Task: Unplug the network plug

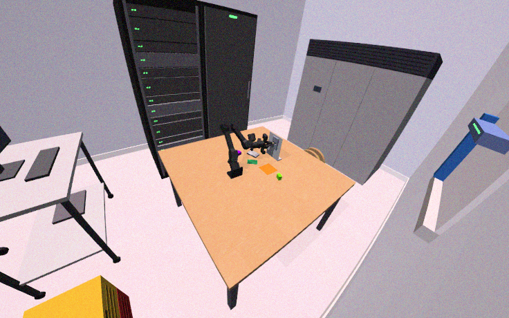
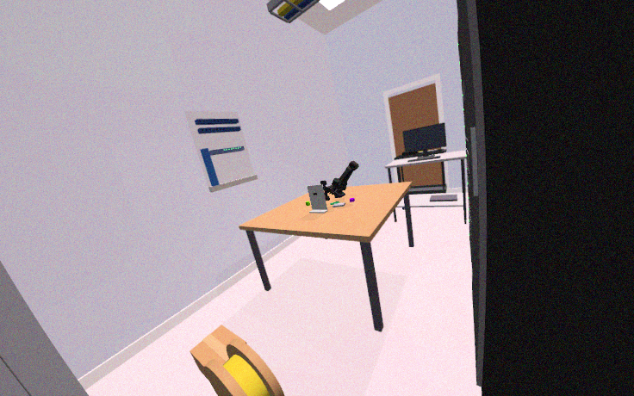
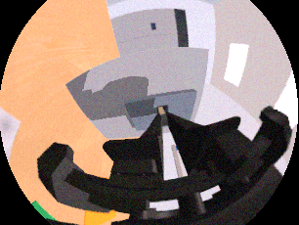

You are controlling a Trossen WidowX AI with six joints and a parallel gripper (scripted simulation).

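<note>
The upright grey panel (image 1: 277, 153) (image 2: 318, 201) (image 3: 181, 73) stands on the table (image 1: 240, 217) (image 2: 374, 210). Its socket block (image 3: 183, 105) faces the arm. My gripper (image 1: 271, 144) (image 3: 162, 115) is at the front of the socket block, its fingers nearly together, shut on the plug. Only a small tan part of the plug (image 3: 162, 111) shows at the fingertips, in front of the dark socket opening; the fingers hide the rest. Whether the tab is pressed down cannot be seen. The orange marked square (image 1: 267, 169) (image 3: 99, 217) lies on the table.
A lime green block (image 1: 279, 176) (image 2: 307, 203) lies beside the square. A flat green piece (image 1: 252, 162) (image 3: 42, 210), a pale flat object (image 1: 252, 153) (image 2: 338, 204) and a purple object (image 1: 238, 152) (image 2: 351, 200) lie nearer the arm.
</note>
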